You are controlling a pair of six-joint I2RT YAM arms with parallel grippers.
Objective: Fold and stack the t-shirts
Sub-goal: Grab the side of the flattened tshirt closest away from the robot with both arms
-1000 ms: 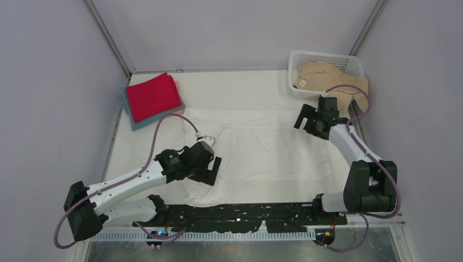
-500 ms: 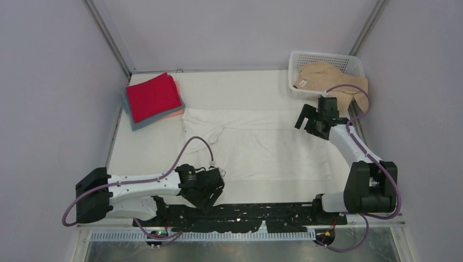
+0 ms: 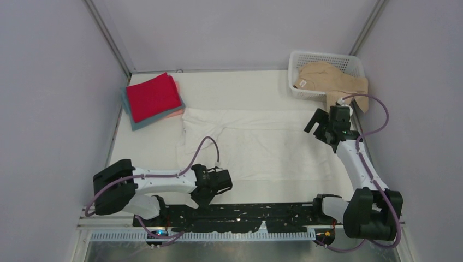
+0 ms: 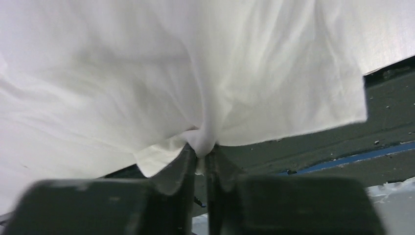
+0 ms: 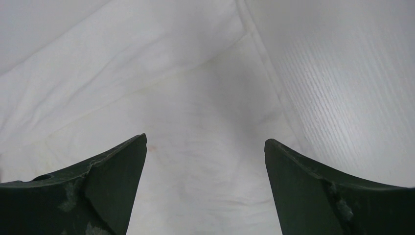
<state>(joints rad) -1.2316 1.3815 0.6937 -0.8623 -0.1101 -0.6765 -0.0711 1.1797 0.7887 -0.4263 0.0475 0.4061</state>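
A white t-shirt [image 3: 262, 144] lies spread flat across the middle of the table. My left gripper [image 3: 214, 184] is at the shirt's near left edge, shut on a pinch of its white cloth [image 4: 201, 139], which bunches between the jaws. My right gripper [image 3: 327, 121] hovers open over the shirt's far right corner [image 5: 205, 127], nothing between its fingers. A tan t-shirt [image 3: 330, 82] hangs out of the white basket. Folded red [image 3: 154, 96], teal-blue [image 3: 131, 112] and pink [image 3: 176, 112] t-shirts are stacked at the far left.
The white lattice basket [image 3: 323, 59] stands at the back right corner. Grey walls close in the table on three sides. A black rail [image 3: 245, 215] with the arm bases runs along the near edge.
My left gripper has moved down from the shirt's left side to its near edge and shut on the cloth. My right gripper has shifted a little to the right, still open.
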